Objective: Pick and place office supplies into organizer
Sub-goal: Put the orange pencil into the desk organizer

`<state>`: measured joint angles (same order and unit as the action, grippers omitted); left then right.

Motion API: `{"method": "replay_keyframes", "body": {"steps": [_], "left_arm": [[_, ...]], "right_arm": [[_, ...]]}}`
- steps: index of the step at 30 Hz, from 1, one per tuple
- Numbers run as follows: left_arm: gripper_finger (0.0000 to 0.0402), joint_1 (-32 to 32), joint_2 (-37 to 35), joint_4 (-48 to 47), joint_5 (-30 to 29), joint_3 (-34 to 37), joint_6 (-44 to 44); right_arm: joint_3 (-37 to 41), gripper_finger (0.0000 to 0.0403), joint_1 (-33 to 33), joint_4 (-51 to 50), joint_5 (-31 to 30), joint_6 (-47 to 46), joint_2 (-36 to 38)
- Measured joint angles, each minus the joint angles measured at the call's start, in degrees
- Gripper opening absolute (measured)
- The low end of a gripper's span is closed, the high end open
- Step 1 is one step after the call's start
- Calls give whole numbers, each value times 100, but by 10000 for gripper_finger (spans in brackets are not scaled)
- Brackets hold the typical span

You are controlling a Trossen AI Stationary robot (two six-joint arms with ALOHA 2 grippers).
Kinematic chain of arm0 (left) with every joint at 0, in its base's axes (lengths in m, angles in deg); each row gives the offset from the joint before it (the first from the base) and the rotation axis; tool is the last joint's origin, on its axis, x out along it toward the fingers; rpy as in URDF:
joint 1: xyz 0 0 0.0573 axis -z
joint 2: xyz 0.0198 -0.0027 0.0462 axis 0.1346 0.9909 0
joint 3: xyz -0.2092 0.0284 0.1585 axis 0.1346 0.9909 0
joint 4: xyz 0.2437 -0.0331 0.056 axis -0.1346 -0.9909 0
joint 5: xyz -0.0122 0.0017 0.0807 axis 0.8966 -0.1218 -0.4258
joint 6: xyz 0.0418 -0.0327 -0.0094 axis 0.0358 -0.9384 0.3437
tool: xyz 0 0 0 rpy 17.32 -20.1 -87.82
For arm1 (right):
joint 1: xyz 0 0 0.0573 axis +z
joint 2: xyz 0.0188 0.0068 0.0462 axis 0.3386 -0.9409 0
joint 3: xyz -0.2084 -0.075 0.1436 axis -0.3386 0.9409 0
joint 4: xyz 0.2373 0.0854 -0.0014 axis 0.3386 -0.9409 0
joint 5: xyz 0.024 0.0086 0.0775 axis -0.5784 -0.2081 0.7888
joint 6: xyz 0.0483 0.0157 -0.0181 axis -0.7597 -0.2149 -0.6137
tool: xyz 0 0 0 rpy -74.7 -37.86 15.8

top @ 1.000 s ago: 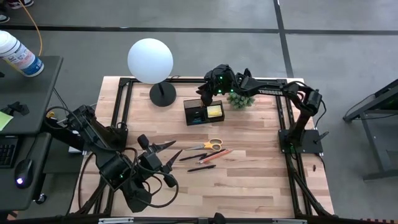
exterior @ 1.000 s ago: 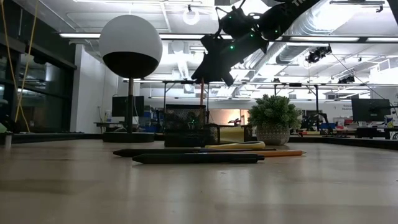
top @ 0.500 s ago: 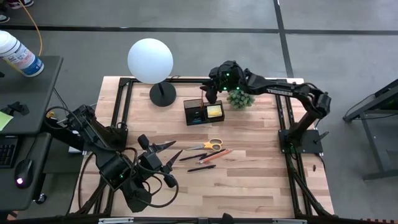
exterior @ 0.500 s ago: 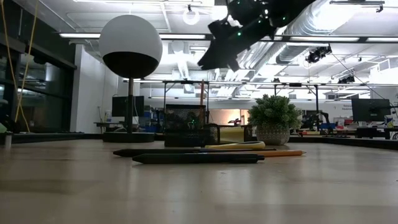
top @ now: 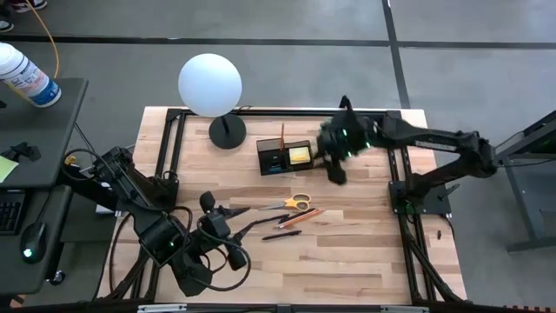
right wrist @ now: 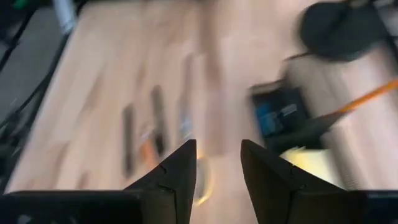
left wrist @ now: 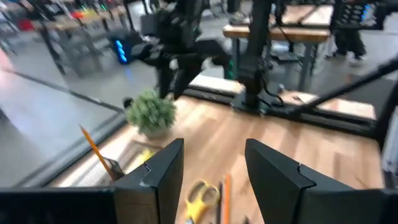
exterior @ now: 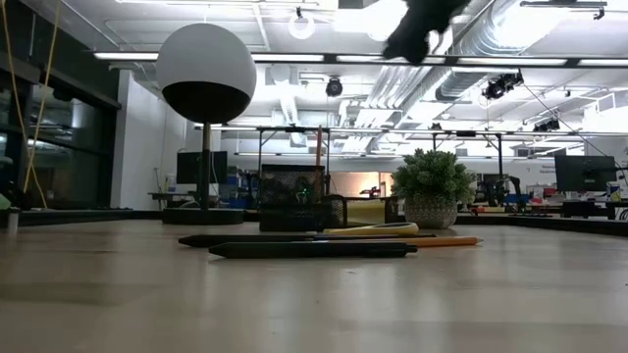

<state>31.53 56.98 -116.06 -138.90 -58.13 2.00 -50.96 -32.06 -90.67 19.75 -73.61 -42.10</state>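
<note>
Change: the right gripper (top: 337,171) has been swung away from above the organizer (top: 286,156) to its right side, over the plant; the left gripper (top: 233,211) has been turned a little toward the pens.
Right gripper: held high, just right of the organizer; the fingers (right wrist: 176,177) are seen parted with nothing between them.
Left gripper: kept high, well in front of the organizer and to its left; the fingers (left wrist: 157,174) are spread, nothing is gripped.
Organizer: stood right of the globe lamp (top: 210,84); an orange pencil (top: 281,133) is seen upright in it, and the yellow sticky-note pad (top: 299,155) lies in its right compartment.
Scissors (top: 291,203): laid flat in front of the organizer.
Pens (top: 283,226): laid just in front of the scissors, clear of the organizer.
Plant (exterior: 433,187): seen right of the organizer.
</note>
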Motion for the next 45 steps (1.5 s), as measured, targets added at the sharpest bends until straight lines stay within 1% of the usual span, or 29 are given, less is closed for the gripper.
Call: {"method": "replay_keyframes", "body": {"steps": [2,4,6,9,11,13,16,18,20,23,27,29,34,39,41,45], "left_arm": [[159,-27,53,-149,230,-2,-285],[159,-70,154,-310,459,4,-509],[159,-118,273,-371,725,4,-694],[158,-271,584,-283,1232,0,-780],[158,-403,837,-105,1609,9,-714],[158,-538,1068,243,1842,7,-577],[158,-749,1400,860,2050,0,-285],[158,-888,1564,1174,2236,8,-28],[158,-1066,1729,1630,2570,-1,292],[158,-1309,1937,1926,3021,4,616],[158,-1591,2088,2091,3307,4,748],[158,-1702,2128,2090,3484,2,748],[158,-1805,2143,2075,3870,2,937],[158,-1869,2293,1991,4379,0,946],[158,-1866,2377,1844,4400,-4,934],[158,-1864,2560,1222,4379,-1,854]], "right_arm": [[399,124,436,37,-119,-323,259],[903,124,887,267,-418,-761,545],[1522,124,1326,690,-766,-1325,861],[2542,124,1996,1664,-1360,-2404,1348],[3157,124,2441,2388,-1802,-3088,1630],[3644,124,2888,3043,-2278,-3652,1875],[4107,124,3481,3645,-3104,-4086,2067],[4208,124,3836,3703,-3608,-4184,2109],[4222,124,4148,3738,-3991,-4205,2113],[4226,124,4496,3723,-4443,-4167,2076],[4226,124,4748,3648,-4861,-4209,2067],[4226,124,4788,3493,-4924,-4213,2063],[4226,124,4801,3194,-4855,-4496,2058],[4226,124,4790,3154,-4886,-4634,2058],[4226,124,4790,3156,-5014,-4785,2058],[4226,124,4790,3158,-5125,-5239,2058]]}}
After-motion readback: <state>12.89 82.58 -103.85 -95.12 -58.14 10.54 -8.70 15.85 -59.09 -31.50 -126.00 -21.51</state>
